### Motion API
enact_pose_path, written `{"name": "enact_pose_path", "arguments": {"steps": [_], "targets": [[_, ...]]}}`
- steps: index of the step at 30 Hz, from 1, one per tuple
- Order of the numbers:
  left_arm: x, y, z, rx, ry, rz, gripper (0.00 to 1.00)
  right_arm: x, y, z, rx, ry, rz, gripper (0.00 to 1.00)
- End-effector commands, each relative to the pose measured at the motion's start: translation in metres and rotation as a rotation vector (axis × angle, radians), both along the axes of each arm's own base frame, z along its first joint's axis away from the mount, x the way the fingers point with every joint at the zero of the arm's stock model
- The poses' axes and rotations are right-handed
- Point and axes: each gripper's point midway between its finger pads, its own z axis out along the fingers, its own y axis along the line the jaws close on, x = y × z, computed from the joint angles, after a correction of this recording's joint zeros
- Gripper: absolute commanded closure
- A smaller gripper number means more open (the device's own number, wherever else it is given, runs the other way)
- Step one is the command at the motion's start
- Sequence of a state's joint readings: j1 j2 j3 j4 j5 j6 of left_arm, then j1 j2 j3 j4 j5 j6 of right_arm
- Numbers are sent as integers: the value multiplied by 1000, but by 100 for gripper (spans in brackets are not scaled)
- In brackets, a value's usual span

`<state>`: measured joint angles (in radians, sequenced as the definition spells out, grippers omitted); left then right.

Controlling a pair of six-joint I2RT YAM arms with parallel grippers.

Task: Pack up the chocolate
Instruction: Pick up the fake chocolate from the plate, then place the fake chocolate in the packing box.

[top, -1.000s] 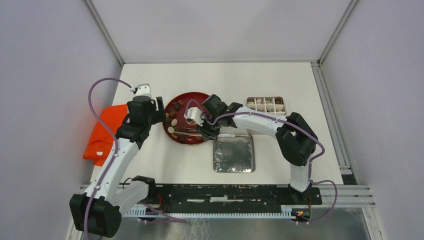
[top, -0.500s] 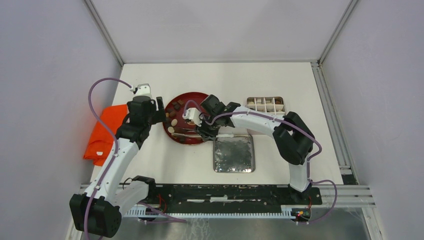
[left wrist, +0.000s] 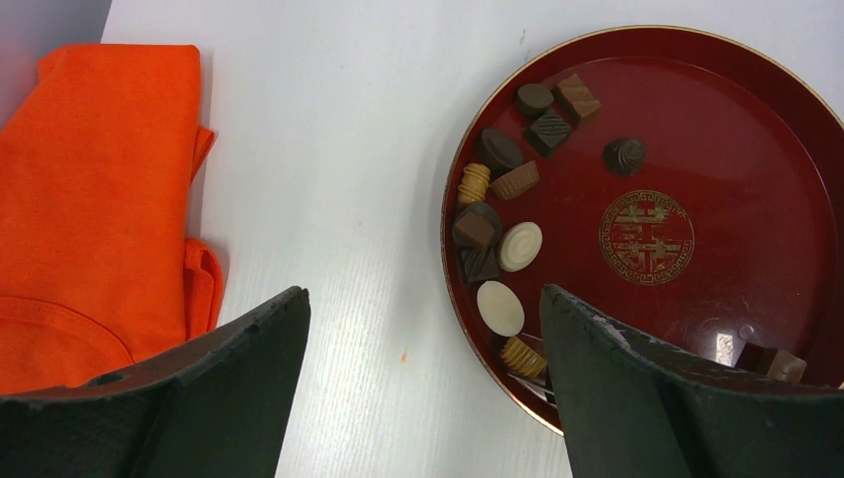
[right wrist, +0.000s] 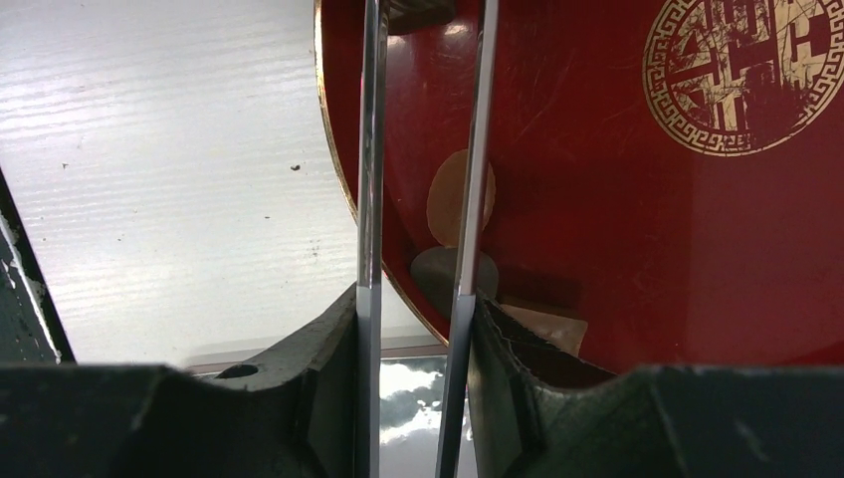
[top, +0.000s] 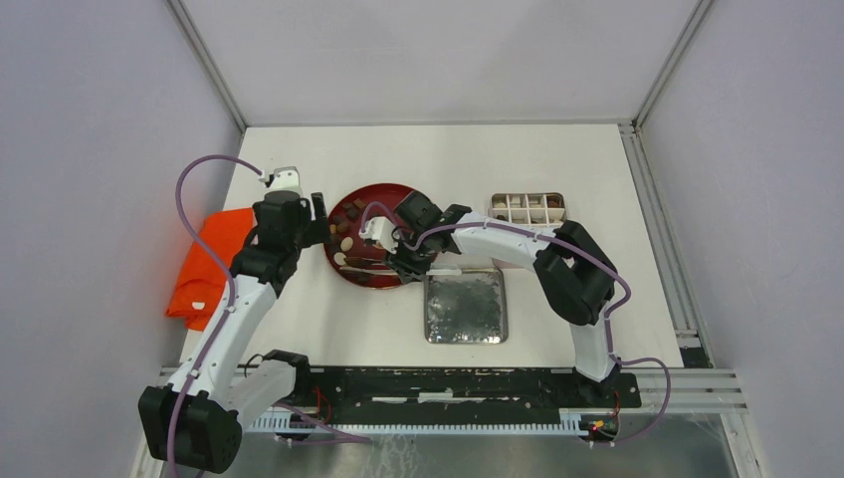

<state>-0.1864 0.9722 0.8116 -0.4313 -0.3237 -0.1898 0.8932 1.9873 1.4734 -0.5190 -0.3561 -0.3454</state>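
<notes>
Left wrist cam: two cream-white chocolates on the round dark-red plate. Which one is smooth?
The smooth oval cream-white chocolate, lower in view near the dark-red plate rim; the other cream-white chocolate has a ringed face.

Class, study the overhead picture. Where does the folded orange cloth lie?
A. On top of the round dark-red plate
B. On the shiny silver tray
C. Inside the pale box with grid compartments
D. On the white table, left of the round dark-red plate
D: the folded orange cloth lies flat on the white table, to the left of the round dark-red plate and apart from it.
</notes>
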Motion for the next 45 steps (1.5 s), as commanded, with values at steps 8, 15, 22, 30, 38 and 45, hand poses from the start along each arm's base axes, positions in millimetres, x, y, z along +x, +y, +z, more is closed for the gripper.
{"name": "enact_pose_path", "arguments": {"steps": [8, 15, 22, 30, 38, 45], "targets": [[3, 3, 12, 31, -43, -15, 9, 11, 12, 24, 47, -53, -4, 91], [3, 3, 12, 32, -45, -14, 9, 15, -6, 53, 104, -76, 0, 100], [3, 4, 11, 31, -45, -13, 9, 6, -41, 78, 195, -71, 57, 100], [3, 2, 11, 27, -43, -19, 9, 12, -130, 106, 250, -127, 8, 100], [4, 0, 10, 20, -40, -31, 9, 13, -253, 100, 164, -153, -202, 100], [5, -3, 8, 12, -32, -43, 9, 2, -350, 85, 20, -141, -308, 99]]}}
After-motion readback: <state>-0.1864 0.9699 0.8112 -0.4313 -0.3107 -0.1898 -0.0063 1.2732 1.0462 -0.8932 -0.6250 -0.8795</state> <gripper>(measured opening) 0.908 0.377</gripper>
